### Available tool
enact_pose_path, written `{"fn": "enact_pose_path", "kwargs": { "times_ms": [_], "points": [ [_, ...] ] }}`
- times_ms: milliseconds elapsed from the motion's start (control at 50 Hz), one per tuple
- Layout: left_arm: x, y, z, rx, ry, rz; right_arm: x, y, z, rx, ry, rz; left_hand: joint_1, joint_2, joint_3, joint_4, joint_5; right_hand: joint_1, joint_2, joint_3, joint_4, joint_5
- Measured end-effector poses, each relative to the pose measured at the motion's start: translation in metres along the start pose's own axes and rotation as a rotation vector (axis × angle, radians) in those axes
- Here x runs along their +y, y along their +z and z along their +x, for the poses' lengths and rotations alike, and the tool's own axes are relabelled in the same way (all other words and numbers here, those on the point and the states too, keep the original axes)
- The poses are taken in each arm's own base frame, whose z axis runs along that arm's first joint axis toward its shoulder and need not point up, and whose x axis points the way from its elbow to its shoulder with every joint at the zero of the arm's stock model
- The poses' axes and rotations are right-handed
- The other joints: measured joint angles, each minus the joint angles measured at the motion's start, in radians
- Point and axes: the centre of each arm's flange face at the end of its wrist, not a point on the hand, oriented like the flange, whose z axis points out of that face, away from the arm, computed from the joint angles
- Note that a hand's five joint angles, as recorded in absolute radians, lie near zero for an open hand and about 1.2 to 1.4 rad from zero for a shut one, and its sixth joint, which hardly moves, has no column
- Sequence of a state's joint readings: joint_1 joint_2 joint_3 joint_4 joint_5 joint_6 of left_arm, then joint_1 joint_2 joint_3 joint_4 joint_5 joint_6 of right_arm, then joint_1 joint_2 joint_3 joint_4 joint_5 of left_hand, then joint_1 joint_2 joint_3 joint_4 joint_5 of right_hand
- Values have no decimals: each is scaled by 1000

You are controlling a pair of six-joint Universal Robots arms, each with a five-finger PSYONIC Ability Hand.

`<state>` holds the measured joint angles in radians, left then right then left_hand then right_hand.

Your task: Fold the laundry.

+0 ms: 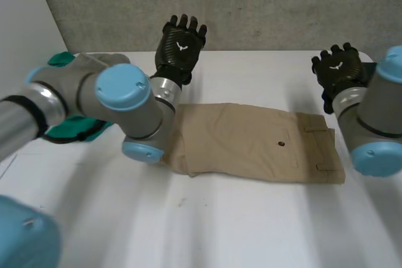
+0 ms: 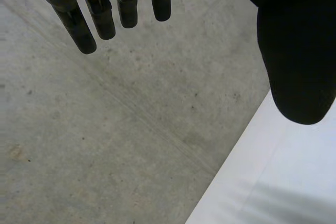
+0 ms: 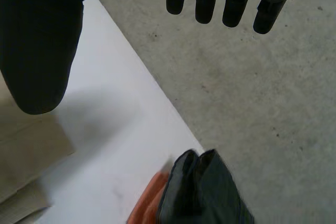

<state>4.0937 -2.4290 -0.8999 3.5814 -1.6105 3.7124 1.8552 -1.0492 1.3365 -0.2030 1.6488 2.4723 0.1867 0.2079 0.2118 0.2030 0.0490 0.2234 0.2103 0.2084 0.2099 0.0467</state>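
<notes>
- Head view: the khaki garment (image 1: 251,145) lies flat in the middle of the table (image 1: 207,230), doubled into a neat long strip with its waistband toward the right arm. I judge that at least one fold is done and a crosswise fold may be left.
- The left hand (image 1: 181,45) and the right hand (image 1: 339,67) are both raised clear of it. A green cloth (image 1: 75,131) lies bunched under the left arm; whether it is finished or waiting I cannot tell.
- Each hand's back carries a small white emblem, but no writing can be read.
- Left wrist view: the fingers (image 2: 79,24) hang straight and spread, holding nothing, above the table's edge.
- Right wrist view: the fingers (image 3: 210,3) are straight and empty. The khaki corner lies under the thumb, and a dark garment (image 3: 205,192) and an orange cloth (image 3: 147,203) sit at the table's rim.
</notes>
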Motion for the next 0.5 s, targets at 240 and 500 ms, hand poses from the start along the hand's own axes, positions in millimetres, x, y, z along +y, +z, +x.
{"fn": "enact_pose_path", "kwargs": {
  "times_ms": [240,500],
  "points": [
    [-38,-71,-25,56,-164,-77,37,-80,-10,-253,236,-275,0,-1,0,0,0,4,23,28,29,20],
    [-32,-97,-17,91,-219,-135,90,-67,-32,-223,247,-262,0,-1,0,0,0,831,953,957,975,899]
  ]
}}
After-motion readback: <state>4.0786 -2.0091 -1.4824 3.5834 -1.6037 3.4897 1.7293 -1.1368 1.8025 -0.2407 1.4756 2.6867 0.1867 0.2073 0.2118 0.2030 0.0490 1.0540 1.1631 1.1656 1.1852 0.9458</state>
